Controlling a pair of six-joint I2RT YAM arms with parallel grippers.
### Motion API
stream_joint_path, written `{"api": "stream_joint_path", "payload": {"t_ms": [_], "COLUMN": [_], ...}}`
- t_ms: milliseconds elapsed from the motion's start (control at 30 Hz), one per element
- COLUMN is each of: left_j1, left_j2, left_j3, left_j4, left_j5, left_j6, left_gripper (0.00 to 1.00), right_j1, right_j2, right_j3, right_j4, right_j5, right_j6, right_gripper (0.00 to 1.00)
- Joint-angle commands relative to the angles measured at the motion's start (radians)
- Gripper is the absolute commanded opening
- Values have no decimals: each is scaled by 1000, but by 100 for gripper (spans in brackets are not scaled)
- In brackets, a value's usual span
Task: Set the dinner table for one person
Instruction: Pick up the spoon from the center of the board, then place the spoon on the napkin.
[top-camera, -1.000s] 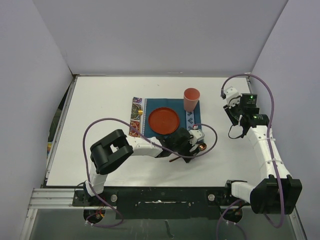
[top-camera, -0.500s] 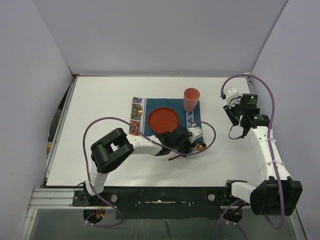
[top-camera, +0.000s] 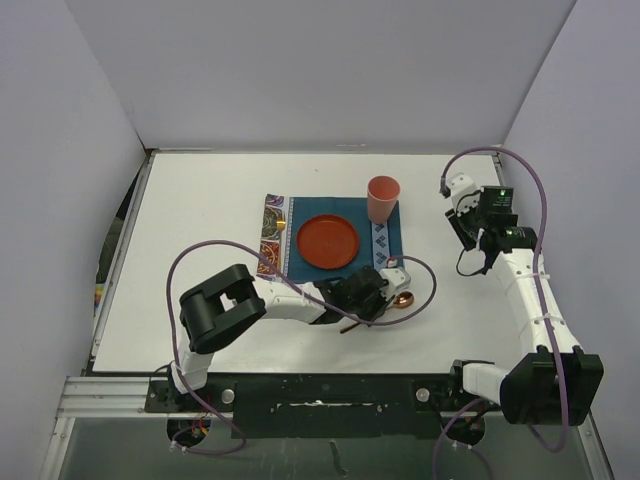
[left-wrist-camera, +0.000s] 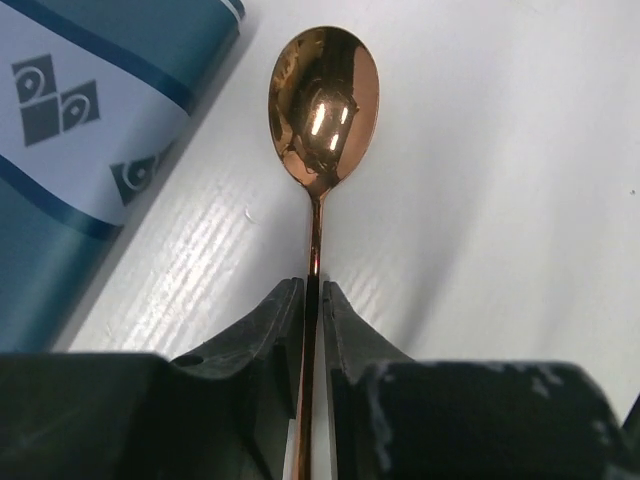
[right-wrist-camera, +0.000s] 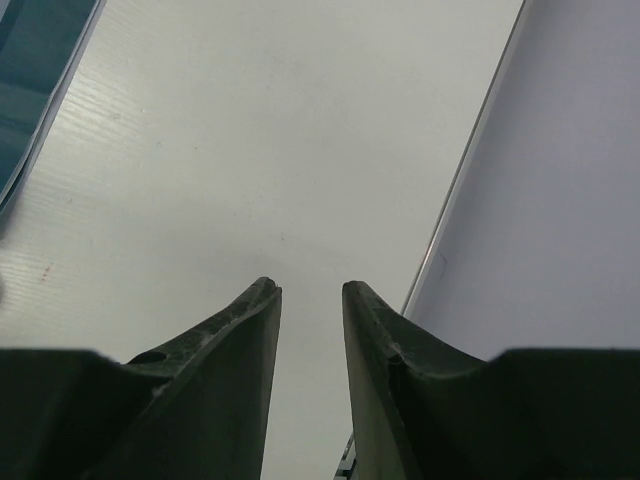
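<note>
1. The left claw (left-wrist-camera: 312, 290) is pinched narrow on the thin handle of a copper-coloured spoon (left-wrist-camera: 323, 105).
2. The spoon's bowl is over the white tabletop (top-camera: 200, 220), just beside the right end of a teal placemat (left-wrist-camera: 60, 250) and off the mat.
3. That end has a pale band printed with dark square motifs.
4. A red plate (top-camera: 328, 241) sits on the mat, and an upright salmon cup (top-camera: 383, 198) stands at its far right corner.
5. The right claw (right-wrist-camera: 310, 290) is slightly parted and grips nothing, above the tabletop's right edge.
6. The tabletop spans the walled space and carries everything.
</note>
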Motion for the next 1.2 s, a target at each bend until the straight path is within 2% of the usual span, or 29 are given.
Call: {"api": "stream_joint_path", "payload": {"t_ms": [0,167,267,433,567,767,900,1000,1167], "left_j1": [-20,-18,-19,-21,-23,-14,70,157,276], "left_j2": [-86,-51,-54,-139,-213,-277,-210,-144,-108], "left_j3": [-27,-30,-35,-8,71,291,509,596,478], "left_j4": [-81,-85,-74,-93,-162,-382,-596,-690,-613], "left_j5": [5,-4,-20,-62,-87,-156,-155,-150,-129], "left_j6": [-5,2,-10,-7,1,-7,-139,-273,-528], "left_gripper": [12,8,0,0,0,0,0,0,0], "right_j1": [-8,-9,-9,-9,-8,-9,-8,-8,-9], "right_j2": [9,8,6,7,10,15,15,12,-1], "right_j3": [50,53,55,50,48,48,47,58,85], "right_j4": [60,58,55,58,59,60,58,45,22], "right_j5": [-13,-14,-10,-5,-10,-11,-5,1,13], "right_j6": [11,10,7,9,22,28,30,26,14], "right_gripper": [33,33,33,33,34,34,34,34,34]}}
